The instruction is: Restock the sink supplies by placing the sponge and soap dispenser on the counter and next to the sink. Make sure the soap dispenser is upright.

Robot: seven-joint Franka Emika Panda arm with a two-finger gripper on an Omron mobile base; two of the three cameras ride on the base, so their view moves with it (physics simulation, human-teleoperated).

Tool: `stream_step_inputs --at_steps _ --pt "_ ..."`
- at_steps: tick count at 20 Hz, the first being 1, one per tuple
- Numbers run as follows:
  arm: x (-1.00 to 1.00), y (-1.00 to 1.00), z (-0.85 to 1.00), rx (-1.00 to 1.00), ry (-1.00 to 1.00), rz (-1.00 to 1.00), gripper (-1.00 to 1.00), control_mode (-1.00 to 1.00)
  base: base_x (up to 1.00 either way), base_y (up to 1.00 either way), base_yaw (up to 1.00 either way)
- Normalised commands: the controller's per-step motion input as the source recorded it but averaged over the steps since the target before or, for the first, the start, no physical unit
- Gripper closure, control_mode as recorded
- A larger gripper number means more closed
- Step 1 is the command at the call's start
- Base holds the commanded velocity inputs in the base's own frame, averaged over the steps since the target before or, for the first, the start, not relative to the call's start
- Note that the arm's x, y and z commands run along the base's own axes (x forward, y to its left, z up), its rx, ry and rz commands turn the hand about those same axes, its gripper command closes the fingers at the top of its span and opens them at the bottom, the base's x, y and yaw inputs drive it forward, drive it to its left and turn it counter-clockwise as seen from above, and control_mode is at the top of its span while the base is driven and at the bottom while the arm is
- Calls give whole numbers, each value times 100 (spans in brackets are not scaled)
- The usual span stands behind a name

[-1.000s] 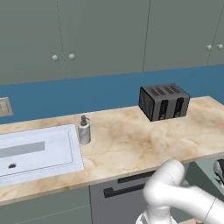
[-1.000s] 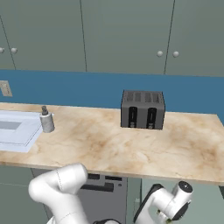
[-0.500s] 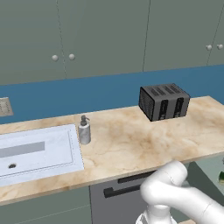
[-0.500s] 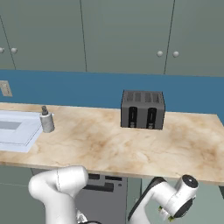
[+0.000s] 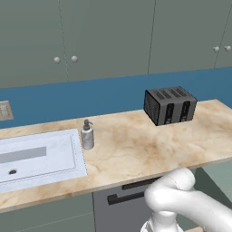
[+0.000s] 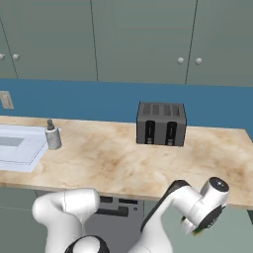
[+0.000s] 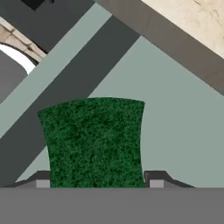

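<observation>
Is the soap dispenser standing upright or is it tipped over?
Upright. The soap dispenser stands on the counter beside the sink, pump nozzle on top.

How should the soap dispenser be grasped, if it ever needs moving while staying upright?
Grip the soap dispenser around its cylindrical body, below the pump nozzle, approaching level from the open counter side, since the sink rim lies on its other side. A low side grip likely keeps it vertical.

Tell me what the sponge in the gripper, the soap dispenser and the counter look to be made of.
Sponge: a coarse scouring fibre, judging by its dark green, speckled, matte face. Soap dispenser: probably brushed metal or grey plastic; silvery, dull sheen, darker pump. Counter: marble-like stone or laminate, beige with brown veining and a smooth finish. All rendered, so the looks are only suggestive.
</observation>
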Motion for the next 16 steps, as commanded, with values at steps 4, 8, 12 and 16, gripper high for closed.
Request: stream_step_inputs --at_steps 4,8,12,16 --pt "4 18 93 7 0 0 100 -100 0 0 0" --pt "17 51 61 6 0 0 100 -100 0 0 0" --pt "32 81 28 2 0 3 100 -100 0 0 0" --pt "41 100 -1 0 5 7 100 -100 0 0 0"
